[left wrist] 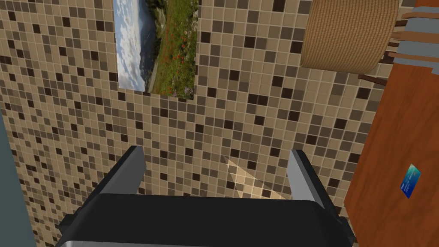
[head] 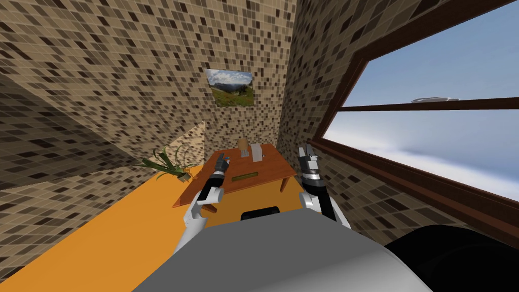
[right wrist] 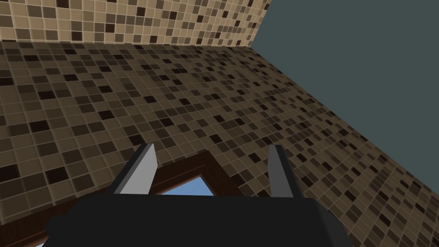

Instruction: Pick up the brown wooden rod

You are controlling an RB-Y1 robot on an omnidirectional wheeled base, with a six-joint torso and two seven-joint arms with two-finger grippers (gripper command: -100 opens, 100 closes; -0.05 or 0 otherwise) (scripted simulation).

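Approach is the step in hand, judging from how things lie. The rod [head: 245, 177] lies flat on the surface [head: 276, 165], close to its near edge and about midway along it, running with that edge, and neither tool touches it. The left tool [head: 221, 161] hovers over the left side of the surface with its fingers spread wide and nothing between them, aimed at the tiled wall rather than down. The right tool [head: 306, 153] stands beyond the right edge, likewise wide open and empty.

To do the step well, the left tool, which looks the nearer, should probably tip downward and turn so its fingers straddle the rod across its width. It should then descend at the rod's middle, so the rod lifts level.

A woven basket [left wrist: 347, 38] stands at the far edge beside a grey slatted rack [left wrist: 418, 40], and its contents are hidden. A blue card [left wrist: 410, 181] lies on the surface.
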